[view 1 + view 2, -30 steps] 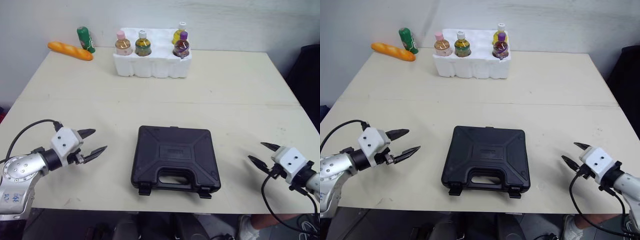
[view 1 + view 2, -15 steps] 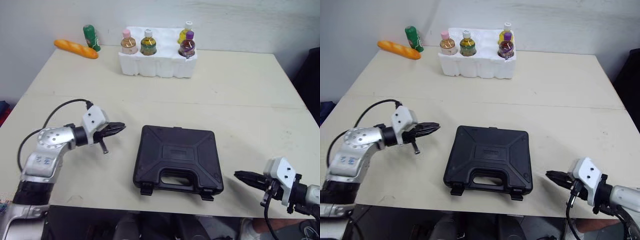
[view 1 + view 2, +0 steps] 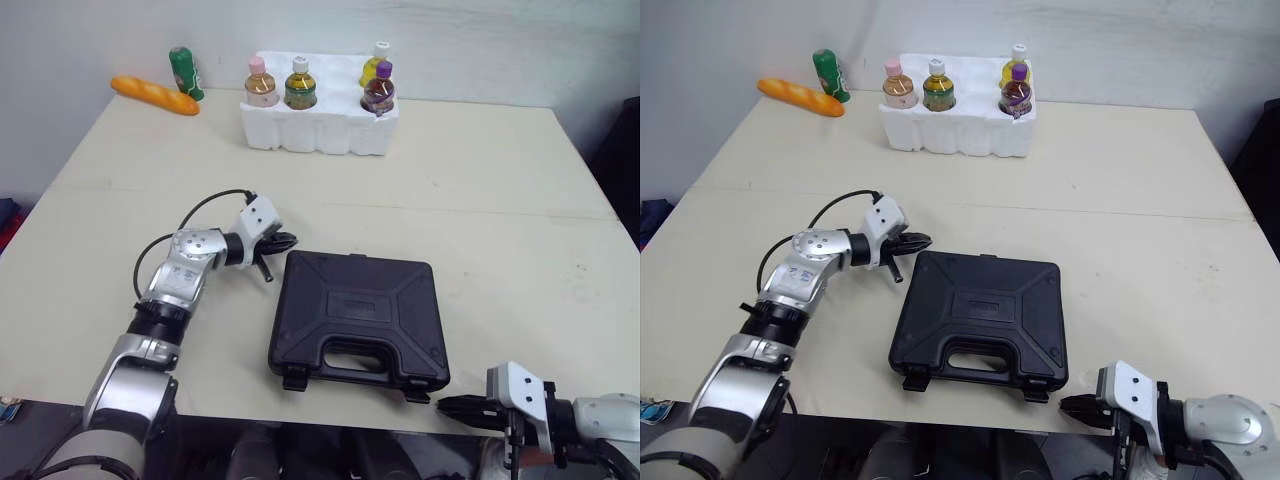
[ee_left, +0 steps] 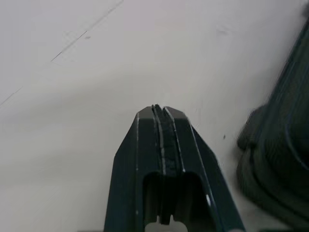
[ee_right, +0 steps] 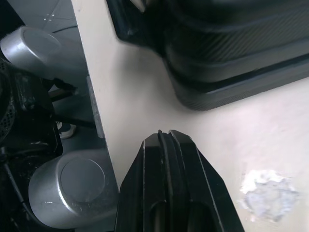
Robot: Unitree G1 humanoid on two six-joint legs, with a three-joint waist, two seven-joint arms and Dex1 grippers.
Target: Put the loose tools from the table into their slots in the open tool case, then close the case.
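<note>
Tool case (image 3: pixel 358 320) lies shut on surface (image 3: pixel 500 200); work with it not yet done. My left jaws together, right jaws together, both beside case.

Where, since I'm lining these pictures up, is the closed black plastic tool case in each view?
Left eye view: black plastic tool case, low centre, handle nearest.
Right eye view: case, low centre too.
Left wrist view: case's edge beside the left gripper.
Right wrist view: case's corner beyond the right gripper.
Shared landmark: the beige table beneath it.
</note>
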